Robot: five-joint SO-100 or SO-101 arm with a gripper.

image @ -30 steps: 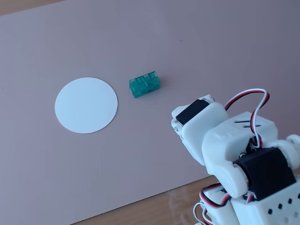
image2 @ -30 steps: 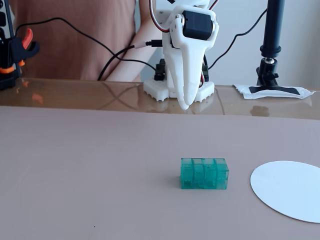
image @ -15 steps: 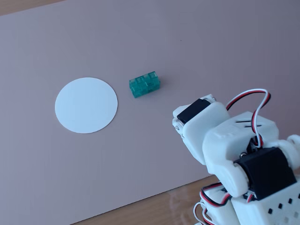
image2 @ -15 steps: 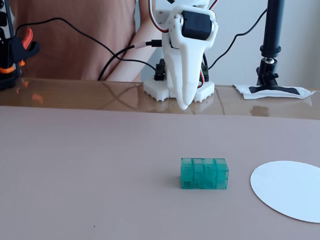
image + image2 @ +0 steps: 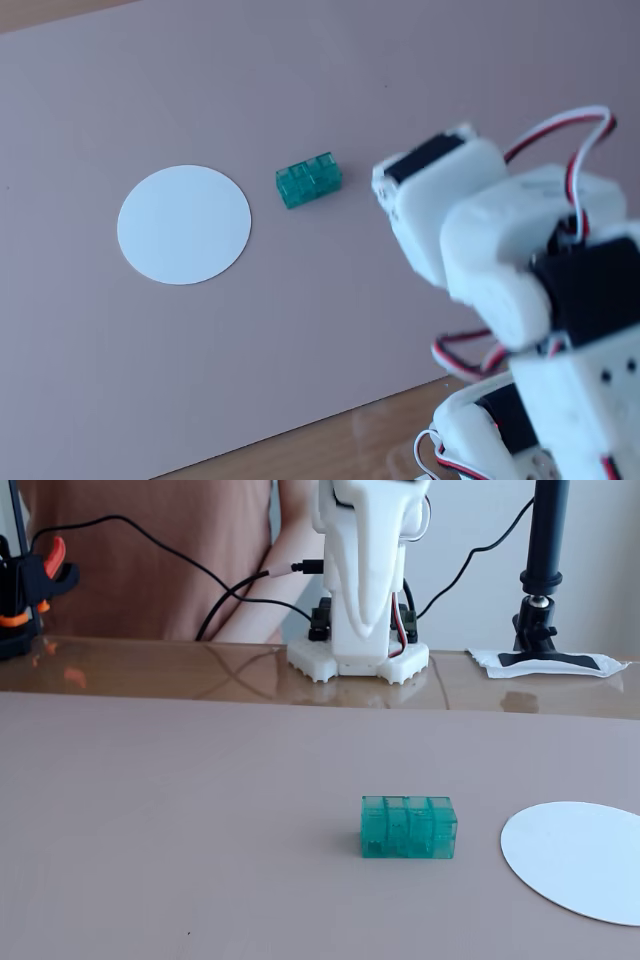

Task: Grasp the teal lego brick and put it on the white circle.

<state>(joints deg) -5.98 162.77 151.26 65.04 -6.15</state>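
- Fingers: the gripper's two fingers show clearly in neither fixed view. One cuts the arm off above its tapered white shell; the other shows only bulky white segments from behind. So I cannot tell how far apart they stand. They seem to hold nothing, since the brick lies alone on the mat.
- The white plastic robot arm rises from its base at the far table edge, stretched out toward the brick, which reads as the reach already begun.
- The small translucent teal-green lego brick with studs on top rests flat on the pinkish mat, just beside the flat white paper-like circle without touching it, so the carry should be short.
- Count: one arm, one brick, one circle.
- On either side of the base stand a black camera post and an orange-and-black clamp.
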